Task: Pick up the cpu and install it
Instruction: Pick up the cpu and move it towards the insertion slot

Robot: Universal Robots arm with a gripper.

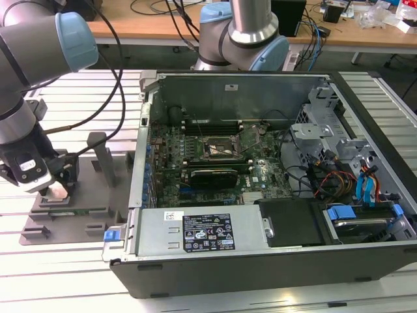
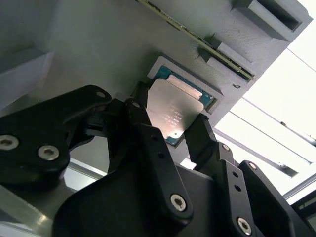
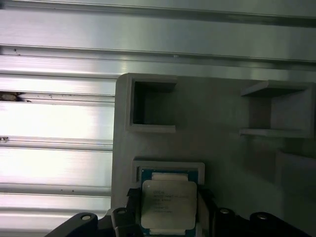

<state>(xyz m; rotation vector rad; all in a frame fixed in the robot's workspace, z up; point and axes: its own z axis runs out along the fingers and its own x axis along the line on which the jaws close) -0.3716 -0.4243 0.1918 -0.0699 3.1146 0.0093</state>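
Where our gripper [image 2: 169, 123] hung low over a grey holder [image 2: 98, 44], we saw its black fingers [image 2: 143, 123] clamped on two sides of the cpu [image 2: 173, 106], at a square pocket [image 2: 211, 93]. A ribbed aluminium table [image 1: 65, 280] lay beneath, an open computer case [image 1: 260, 261] sat beside it, and wooden desks [image 1: 150, 26] strung with cables stood behind.

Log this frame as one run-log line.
stage: pick | claw: shut on cpu, fingers at opposite edges | cpu: at grey fixture recess, lift not evident | install: not done
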